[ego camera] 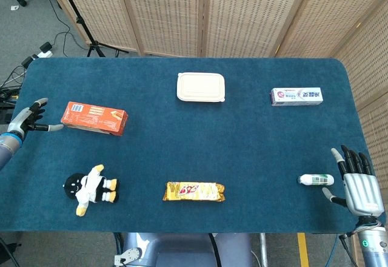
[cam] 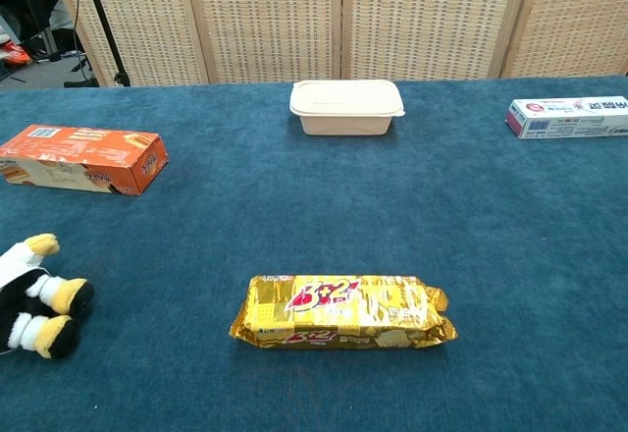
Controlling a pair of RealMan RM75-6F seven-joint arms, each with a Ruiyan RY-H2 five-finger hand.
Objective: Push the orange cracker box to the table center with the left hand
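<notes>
1. The fingers (ego camera: 37,103) of the left hand (ego camera: 27,118) are spread and hold nothing; the hand hovers at the table's left edge, just beside the short end of the orange cracker box (ego camera: 94,118), one fingertip almost at it.
2. The orange cracker box lies flat on the left part of the blue table (ego camera: 182,152), well apart from the middle.
3. Between box and centre the cloth is bare; a cream lidded container (ego camera: 200,87) sits toward the far edge, a yellow snack packet (ego camera: 193,191) near the front edge.
4. A plush penguin (ego camera: 91,188) lies in front of the box.
5. The right hand (ego camera: 359,182) hovers at the right edge, fingers apart, beside a small white bottle (ego camera: 315,180); a toothpaste box (ego camera: 296,96) lies far right.
</notes>
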